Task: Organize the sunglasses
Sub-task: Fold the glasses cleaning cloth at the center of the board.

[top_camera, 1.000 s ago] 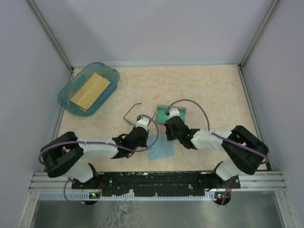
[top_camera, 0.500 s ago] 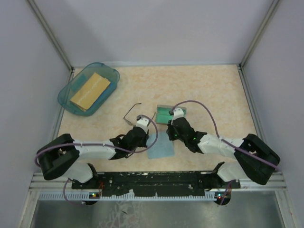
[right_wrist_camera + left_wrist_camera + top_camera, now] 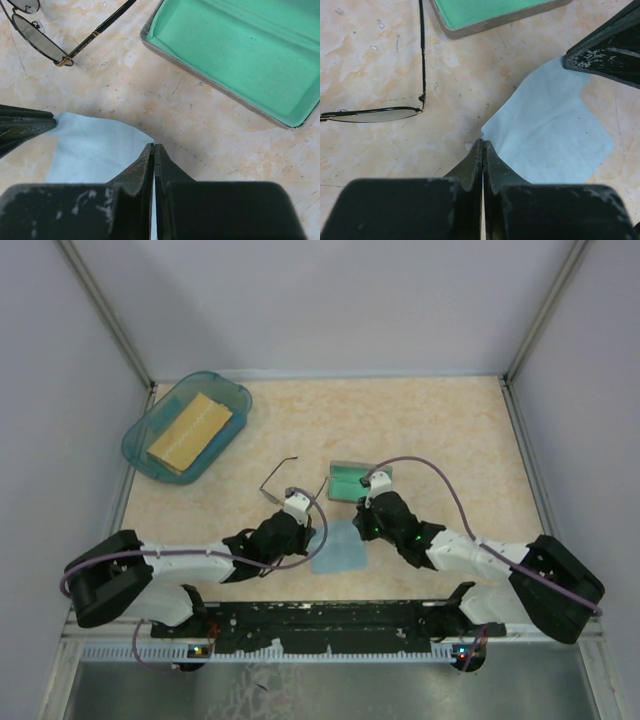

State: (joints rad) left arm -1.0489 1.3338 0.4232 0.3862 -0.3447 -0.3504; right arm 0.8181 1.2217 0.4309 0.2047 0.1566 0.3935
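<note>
Thin dark wire-framed sunglasses (image 3: 277, 478) lie with a long temple running far-right from the lenses; left gripper (image 3: 482, 145) and right gripper (image 3: 154, 147) both closed tight at the light blue cloth (image 3: 338, 550)

Right claw (image 3: 154, 150) low in centre of frame, both fingers pressed flat together, no gap between them. Tip sits at the near corner of a light blue cloth (image 3: 95, 150) whose top edge is held up off the mottled beige counter (image 3: 125, 85) between the two claws. Left claw (image 3: 47, 124) enters from the left edge as a dark wedge, point touching the cloth's far corner. Sunglasses (image 3: 42, 42) upper left, thin dark frame, one temple arm running toward the open grey case (image 3: 235, 55), green lining up, upper right. Sunglasses and case apart from the cloth.
</note>
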